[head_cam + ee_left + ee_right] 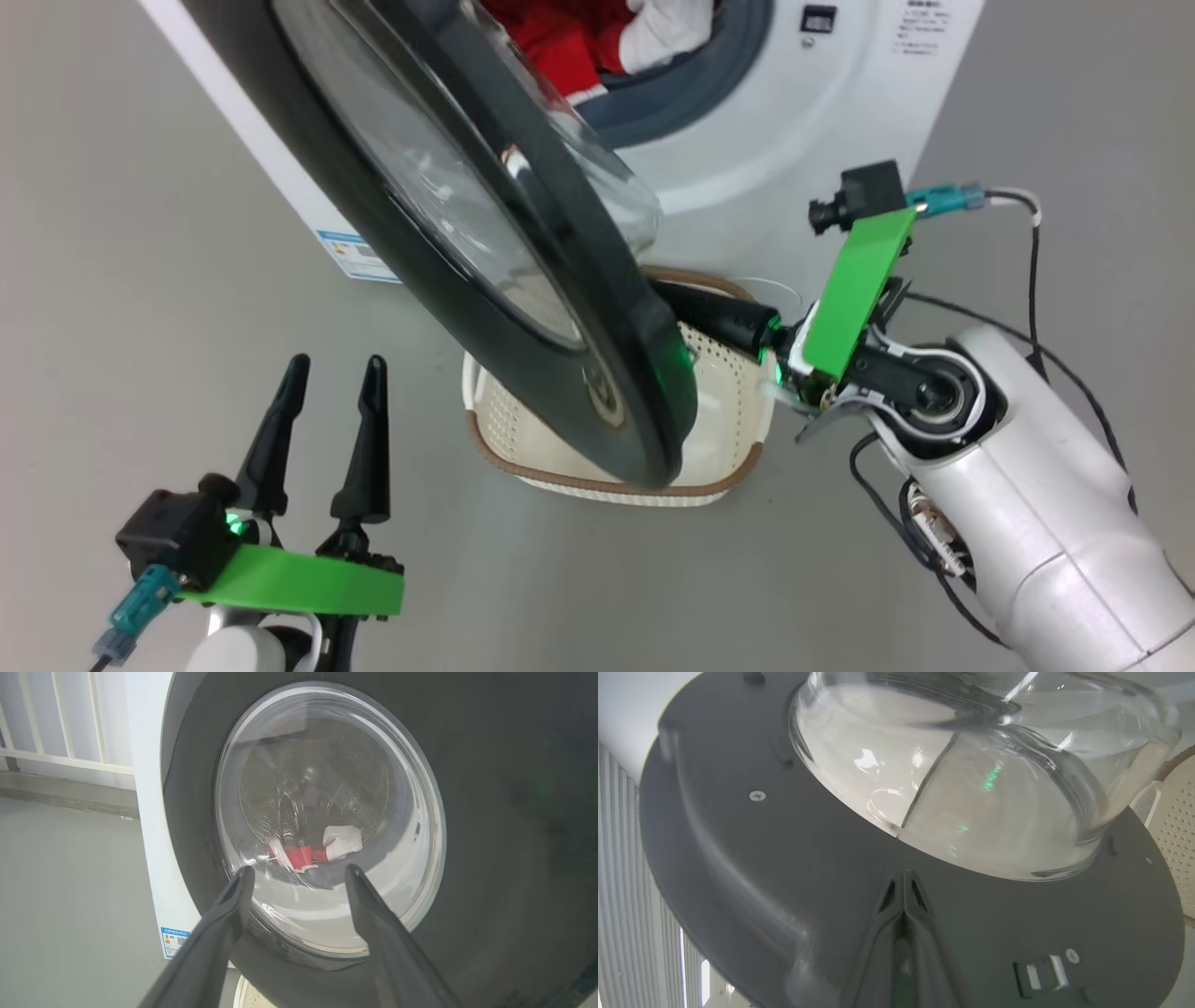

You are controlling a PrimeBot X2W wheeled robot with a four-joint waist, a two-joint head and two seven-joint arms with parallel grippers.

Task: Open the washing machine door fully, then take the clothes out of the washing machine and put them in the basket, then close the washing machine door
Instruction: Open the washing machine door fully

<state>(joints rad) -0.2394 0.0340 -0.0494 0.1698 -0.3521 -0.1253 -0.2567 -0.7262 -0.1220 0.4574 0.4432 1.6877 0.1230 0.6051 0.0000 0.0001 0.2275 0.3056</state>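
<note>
"Right gripper (903,879) first, please. State?"

"Closed, fingers pressed together, nothing between them. From the right wrist view its tips sit at the dark inner face of the washing machine door (485,243), just below the bulging glass. I judge they are touching it, as for a push, though I cannot confirm contact."

"And the left gripper (336,364)?"

"Fingers spread wide, empty, held low on the outer side of the door and apart from it. It points at the glass."

"Door position?"

"Swung out from the washing machine (803,103), standing at an angle, its lower edge hanging over the basket (518,434). I would call it partly open, not fully. Step one is under way, not signed off."

"The clothes (579,42)?"

"In the drum. Red fabric and a white piece show in the mouth, behind the grey ring. Nothing has been lifted out, by the look of it."

"Basket?"

"On the floor (140,280) directly before the machine. What I can see of it is empty; the door hides part of it."

"Remaining work?"

"Finish the door swing, remove both garments to the basket, then shut the door. In my judgement, nearly the whole task is outstanding. One note: the basket lies beneath the door's path, so clearance there wants watching."
</note>
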